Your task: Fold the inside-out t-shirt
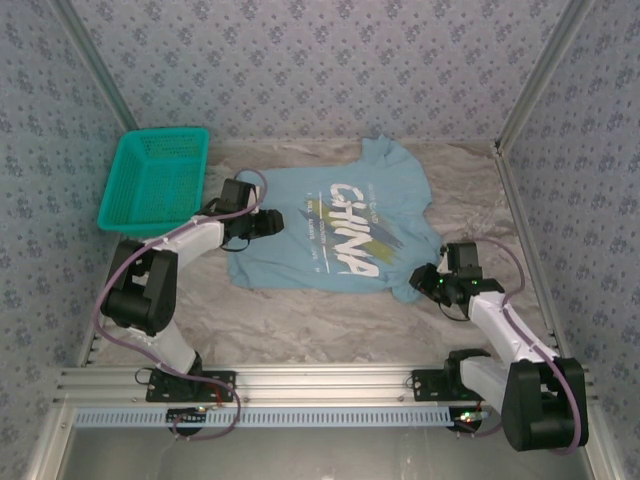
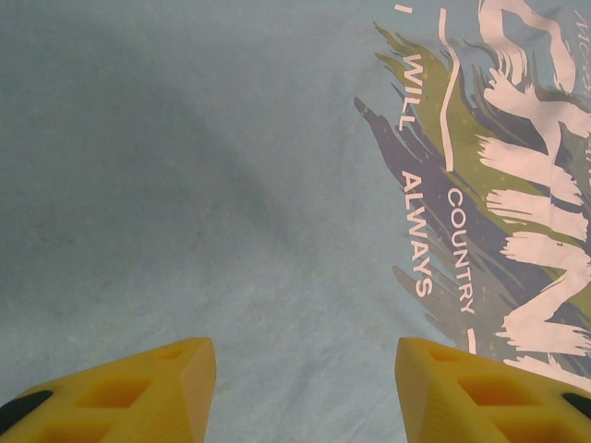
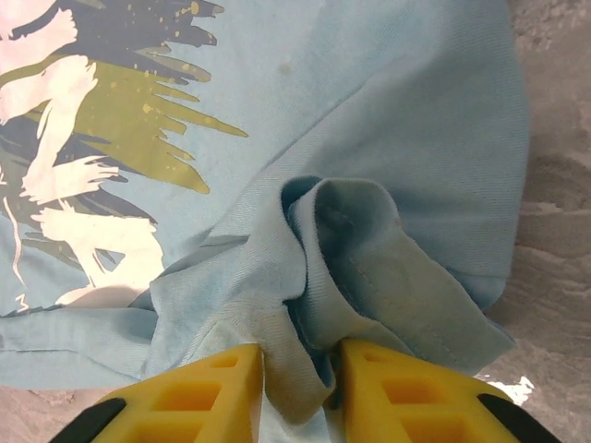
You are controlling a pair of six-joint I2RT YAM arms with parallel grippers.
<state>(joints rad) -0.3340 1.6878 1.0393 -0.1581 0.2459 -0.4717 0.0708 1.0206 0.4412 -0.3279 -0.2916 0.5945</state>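
Presently the t-shirt lies spread print-up on the table. The right jaws pinch a bunched fold at its 4 o'clock corner, and the left jaws stand open over its 9 o'clock edge.
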